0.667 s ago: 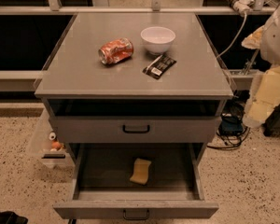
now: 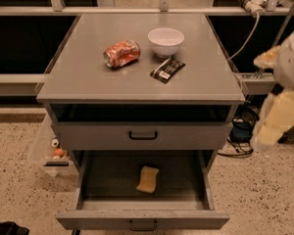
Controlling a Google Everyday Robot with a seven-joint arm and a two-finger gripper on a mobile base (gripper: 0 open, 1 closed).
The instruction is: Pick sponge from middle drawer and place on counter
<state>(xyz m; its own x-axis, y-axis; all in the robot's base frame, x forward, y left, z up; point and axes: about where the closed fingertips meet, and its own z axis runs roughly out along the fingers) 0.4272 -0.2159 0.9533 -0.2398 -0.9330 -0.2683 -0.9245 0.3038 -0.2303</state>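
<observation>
The sponge [image 2: 148,179], a small pale yellow-tan pad, lies on the floor of the open middle drawer [image 2: 142,218], the lowest grey drawer, which is pulled out toward me. The counter [image 2: 88,77] is the grey cabinet top above it. My arm shows as a pale, blurred shape at the right edge, beside the cabinet. Its lower end, the gripper [image 2: 267,133], hangs higher than the counter top, well to the right of the sponge and apart from it.
On the counter stand a crushed red can [image 2: 121,53], a white bowl [image 2: 165,40] and a black snack wrapper [image 2: 167,69]. The handled drawer front [image 2: 142,135] above the open drawer is shut. Cables [image 2: 242,126] lie on the floor at the right.
My arm at the right has moved a little lower. The sponge, the drawer and the things on the counter have not moved.
</observation>
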